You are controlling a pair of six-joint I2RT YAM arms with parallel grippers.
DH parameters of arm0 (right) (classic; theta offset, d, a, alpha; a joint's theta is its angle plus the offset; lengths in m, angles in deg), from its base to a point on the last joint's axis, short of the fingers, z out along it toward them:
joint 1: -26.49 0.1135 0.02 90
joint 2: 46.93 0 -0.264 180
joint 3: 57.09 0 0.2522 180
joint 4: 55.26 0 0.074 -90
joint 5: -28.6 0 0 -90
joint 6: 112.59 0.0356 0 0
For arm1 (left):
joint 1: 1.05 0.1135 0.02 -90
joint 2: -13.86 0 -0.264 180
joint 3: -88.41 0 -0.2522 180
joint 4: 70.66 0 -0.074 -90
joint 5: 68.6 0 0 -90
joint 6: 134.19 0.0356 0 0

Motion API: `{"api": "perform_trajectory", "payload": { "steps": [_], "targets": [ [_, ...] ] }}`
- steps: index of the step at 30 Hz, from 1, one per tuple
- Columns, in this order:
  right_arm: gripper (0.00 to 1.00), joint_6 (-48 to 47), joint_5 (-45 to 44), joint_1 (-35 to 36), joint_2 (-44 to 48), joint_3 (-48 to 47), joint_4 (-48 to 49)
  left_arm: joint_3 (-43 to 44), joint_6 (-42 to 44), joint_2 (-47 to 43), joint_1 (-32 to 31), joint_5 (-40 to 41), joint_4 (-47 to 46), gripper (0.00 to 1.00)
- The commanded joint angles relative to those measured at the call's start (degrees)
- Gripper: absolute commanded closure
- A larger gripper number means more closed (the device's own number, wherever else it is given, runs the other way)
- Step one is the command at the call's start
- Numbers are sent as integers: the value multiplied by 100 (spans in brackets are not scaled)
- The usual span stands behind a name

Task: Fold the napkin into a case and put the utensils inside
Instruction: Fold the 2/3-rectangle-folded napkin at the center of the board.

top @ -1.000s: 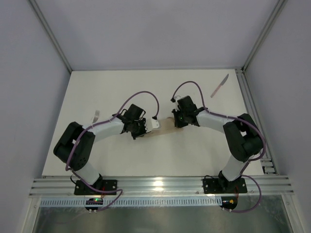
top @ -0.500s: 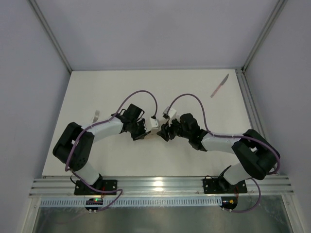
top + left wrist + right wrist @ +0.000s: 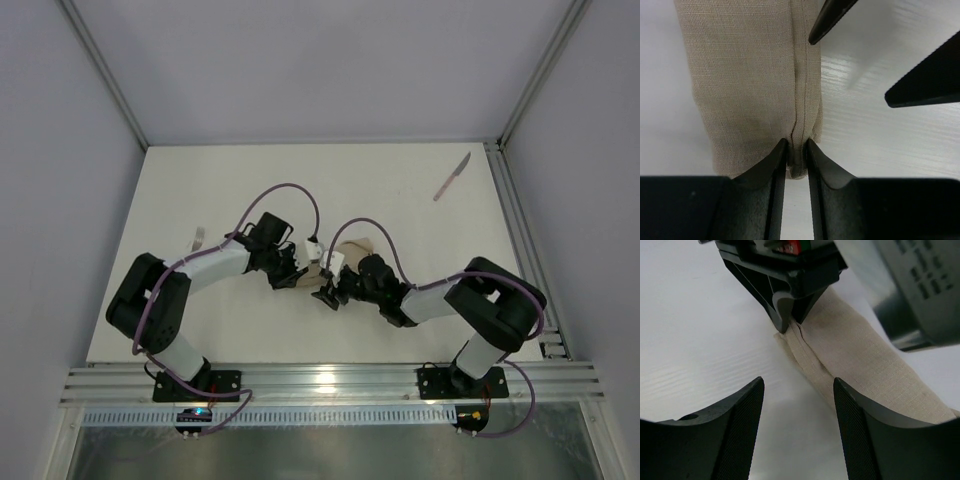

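Observation:
The beige napkin (image 3: 750, 85), folded into a narrow strip, lies on the white table; in the top view only parts of it (image 3: 356, 247) show between the arms. My left gripper (image 3: 796, 150) is shut on the hem at the strip's near end, and it also shows in the top view (image 3: 303, 275). My right gripper (image 3: 797, 405) is open and empty, low over the table just beside that same end, facing the left gripper (image 3: 787, 310). In the top view the right gripper (image 3: 323, 293) sits close to the left one. The pink-handled knife (image 3: 452, 177) lies at the far right. A thin silvery utensil (image 3: 198, 238) lies at the left.
The table (image 3: 400, 330) is white, with a metal rail (image 3: 510, 215) along its right edge and a slotted rail (image 3: 330, 380) at the near edge. Grey walls enclose the back and sides. The right arm's cable (image 3: 385, 245) loops over the napkin.
My right gripper has swung from the strip's right end leftward and nearer, to just beside the left gripper. The left gripper has kept its hold and barely moved.

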Motion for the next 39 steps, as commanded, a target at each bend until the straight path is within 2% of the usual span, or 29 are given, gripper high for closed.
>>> {"api": "perform_trajectory", "payload": {
  "steps": [1, 12, 24, 35, 39],
  "targets": [
    [38, -369, -470, 70, -271, -228, 666, 86, -13, -161, 52, -260, 132, 77],
    [39, -668, -1094, 281, -878, -658, 394, 217, 22, -108, 131, -471, 290, 80],
    [40, -817, -752, 308, -1063, -756, -55, 437, -207, -64, 263, -541, 386, 93],
    [42, -949, -462, 308, -940, -721, -362, 551, -198, -12, 272, -532, 519, 93],
    [42, -914, -287, 316, -642, -510, -345, 560, -224, -99, 272, -620, 519, 93]
  ]
}}
